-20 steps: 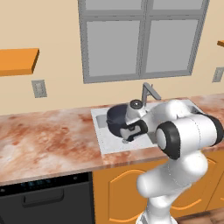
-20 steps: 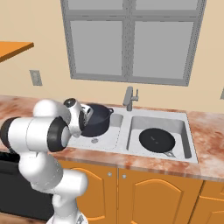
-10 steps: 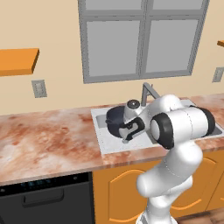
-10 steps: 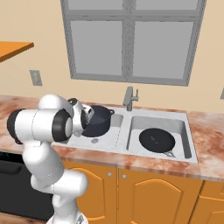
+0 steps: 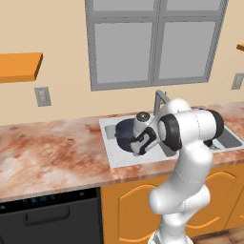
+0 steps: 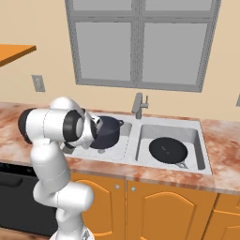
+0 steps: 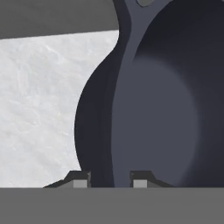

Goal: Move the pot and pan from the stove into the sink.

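One pot (image 6: 107, 132) — pincer (image 7: 107, 178) clamped on its rim — one pan (image 6: 168, 149), two-basin sink (image 6: 200, 149).

Window (image 5: 155, 43) above marble counter (image 5: 52, 150); orange shelf (image 5: 19, 66); dishwasher (image 5: 50, 217).

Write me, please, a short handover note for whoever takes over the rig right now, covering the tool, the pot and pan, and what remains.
Tool: shut on the rim of the deep dark navy-grey two-handled pot, one fingertip outside the wall, the other inside.
Pot: tilted, in the left basin of the light grey steel double sink; whether it touches the basin floor I cannot tell.
Flat black frying pan: lying in the right basin, handle towards the front right.
Done: the pan is in the sink and the pot has been brought there.
Left: set the pot down in the basin, open the tool, and withdraw the arm.
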